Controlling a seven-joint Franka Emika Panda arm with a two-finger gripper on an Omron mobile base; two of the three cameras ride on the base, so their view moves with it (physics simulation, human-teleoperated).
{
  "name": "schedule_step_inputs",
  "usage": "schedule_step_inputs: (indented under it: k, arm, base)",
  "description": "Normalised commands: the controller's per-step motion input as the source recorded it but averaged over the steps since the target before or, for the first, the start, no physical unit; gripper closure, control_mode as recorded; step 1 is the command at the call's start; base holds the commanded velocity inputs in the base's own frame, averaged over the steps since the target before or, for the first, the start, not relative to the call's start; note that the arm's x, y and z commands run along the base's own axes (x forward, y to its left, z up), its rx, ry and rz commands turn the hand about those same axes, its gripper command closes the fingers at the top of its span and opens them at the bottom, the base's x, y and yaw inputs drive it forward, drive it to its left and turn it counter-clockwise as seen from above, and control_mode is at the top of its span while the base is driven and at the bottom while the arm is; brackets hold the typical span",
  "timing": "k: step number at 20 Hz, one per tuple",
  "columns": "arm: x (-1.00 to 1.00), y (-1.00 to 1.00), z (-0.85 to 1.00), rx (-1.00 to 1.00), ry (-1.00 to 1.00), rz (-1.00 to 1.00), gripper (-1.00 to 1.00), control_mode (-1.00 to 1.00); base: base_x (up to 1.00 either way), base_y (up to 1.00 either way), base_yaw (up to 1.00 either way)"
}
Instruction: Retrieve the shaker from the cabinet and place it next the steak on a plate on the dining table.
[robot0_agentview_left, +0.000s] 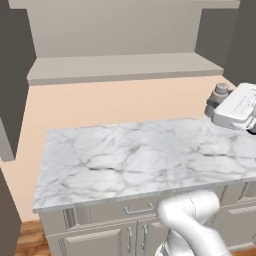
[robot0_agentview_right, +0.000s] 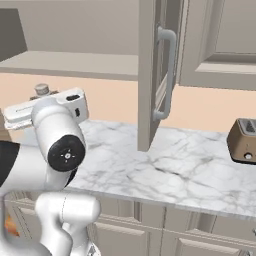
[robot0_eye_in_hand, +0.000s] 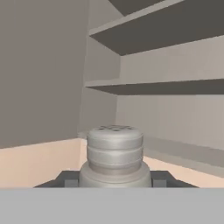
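1. Gripper (robot0_eye_in_hand: 114, 180) closed on the shaker (robot0_eye_in_hand: 114, 155): in the hand view the grey ribbed cylinder stands upright between the two dark finger tips, its perforated cap uppermost.
2. In the left base view the shaker (robot0_agentview_left: 220, 93) appears at three o'clock, held at the front of the white hand, above the far edge of the marble counter (robot0_agentview_left: 140, 155) and clear of its surface.
3. Step in hand, as judged: the shaker is out of the cabinet (robot0_agentview_left: 120, 67) and carried in the air; retrieval looks complete, delivery not begun.
4. Next move, as judged: the base must drive to the dining table, which calls for a firm, upright grip throughout.
5. Surface: white marble with grey veins over pale drawer fronts.
6. Room: pale shelf at twelve o'clock, peach wall behind; in the right base view an open cabinet door (robot0_agentview_right: 150, 75) with a handle at one o'clock, and a toaster (robot0_agentview_right: 243, 141) at three o'clock.
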Motion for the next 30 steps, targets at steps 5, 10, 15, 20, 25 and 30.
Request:
schedule_step_inputs:
  k: [5,10,15,20,25,30]
  arm:
    - [0.00,0.00,0.00,0.00,0.00,0.00,1.00,1.00]
    - [0.00,0.00,0.00,0.00,0.00,0.00,1.00,1.00]
    - [0.00,0.00,0.00,0.00,0.00,0.00,1.00,1.00]
    - [0.00,0.00,0.00,0.00,0.00,0.00,1.00,1.00]
    - [0.00,0.00,0.00,0.00,0.00,0.00,1.00,1.00]
    - [0.00,0.00,0.00,0.00,0.00,0.00,1.00,1.00]
  base:
    - [-1.00,-0.12,0.33]
    - [-1.00,0.09,0.25]
    - [-0.80,-0.70,-0.11]
    - [0.00,-0.01,-0.99]
    - [0.00,0.00,-1.00]
    - [0.00,0.00,-1.00]
